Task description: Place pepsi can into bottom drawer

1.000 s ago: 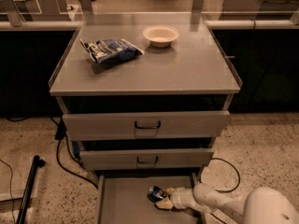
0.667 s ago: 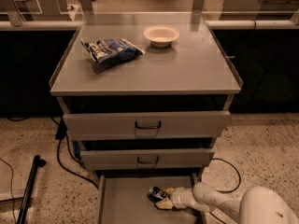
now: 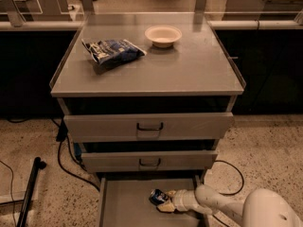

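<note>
The bottom drawer (image 3: 128, 200) stands pulled out below the two upper drawers, its flat grey floor showing. The pepsi can (image 3: 157, 196), small and blue with a silvery end, lies inside the drawer near its middle right. My gripper (image 3: 163, 201) reaches into the drawer from the right on a white arm, and its pale fingers (image 3: 166, 207) sit around the can's right side. The can looks to rest at or just above the drawer floor.
A crinkled blue chip bag (image 3: 112, 50) and a white bowl (image 3: 163, 35) lie on the cabinet top. Both upper drawers (image 3: 149, 126) stick out slightly. Black cables run on the floor at left, and a dark pole (image 3: 29, 193) leans there.
The view has not shifted. The gripper and can stay in about the same spot in the drawer.
</note>
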Robot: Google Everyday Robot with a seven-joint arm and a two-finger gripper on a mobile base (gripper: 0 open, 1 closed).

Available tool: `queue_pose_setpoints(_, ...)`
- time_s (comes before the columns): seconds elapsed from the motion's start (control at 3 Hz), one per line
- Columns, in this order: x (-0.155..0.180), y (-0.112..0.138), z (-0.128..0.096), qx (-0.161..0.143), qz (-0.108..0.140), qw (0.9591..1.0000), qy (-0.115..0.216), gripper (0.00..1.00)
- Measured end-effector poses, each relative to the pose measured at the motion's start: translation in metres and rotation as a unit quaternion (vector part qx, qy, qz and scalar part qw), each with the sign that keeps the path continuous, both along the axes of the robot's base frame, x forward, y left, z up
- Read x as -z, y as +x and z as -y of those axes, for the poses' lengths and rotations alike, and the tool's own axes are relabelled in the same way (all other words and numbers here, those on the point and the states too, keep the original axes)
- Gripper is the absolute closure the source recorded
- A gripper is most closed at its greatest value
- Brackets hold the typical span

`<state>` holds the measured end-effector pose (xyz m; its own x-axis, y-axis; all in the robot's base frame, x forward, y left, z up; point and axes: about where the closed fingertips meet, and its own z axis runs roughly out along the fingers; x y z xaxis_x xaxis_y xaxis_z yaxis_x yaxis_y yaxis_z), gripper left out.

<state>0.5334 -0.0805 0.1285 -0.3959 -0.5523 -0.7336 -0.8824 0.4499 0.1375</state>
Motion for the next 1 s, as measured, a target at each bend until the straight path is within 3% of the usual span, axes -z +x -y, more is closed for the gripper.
queue_pose_setpoints(0.67, 0.0000, 0.0000, -0.0001, 0.000, 0.000, 1.0000, 0.000, 0.12)
queue_pose_setpoints(1.0, 0.0000, -0.0001, -0.0001, 0.000, 0.000, 1.0000, 0.000, 0.00)
